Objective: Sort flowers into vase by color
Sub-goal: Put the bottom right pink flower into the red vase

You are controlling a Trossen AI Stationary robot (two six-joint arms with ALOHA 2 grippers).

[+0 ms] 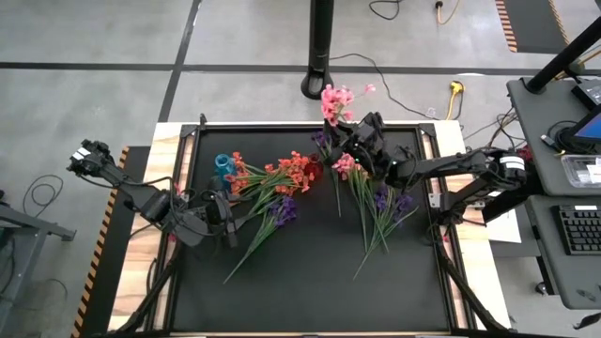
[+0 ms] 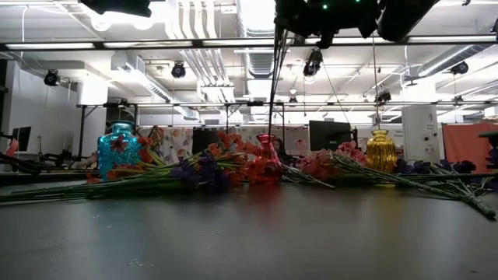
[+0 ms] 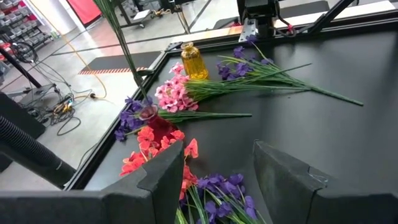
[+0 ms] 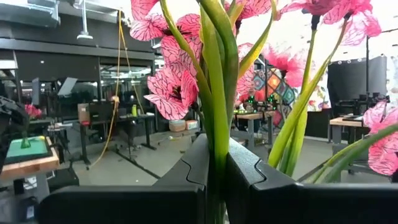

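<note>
Black table point(image 1: 310, 282), pink flower stem point(image 4: 217, 124) clamped between right fingers point(image 4: 186, 180)

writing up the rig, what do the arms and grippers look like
Both arms are dark, slim, jointed links. The left arm has a pale fitting at its outer end. The right arm carries a white band and dark cabling. The left gripper and right gripper have broad, angular, matte black fingers.

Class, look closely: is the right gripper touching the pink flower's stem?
Touching. The right wrist view shows the right gripper shut on the pink flower, its stem pinched between both fingers.
</note>
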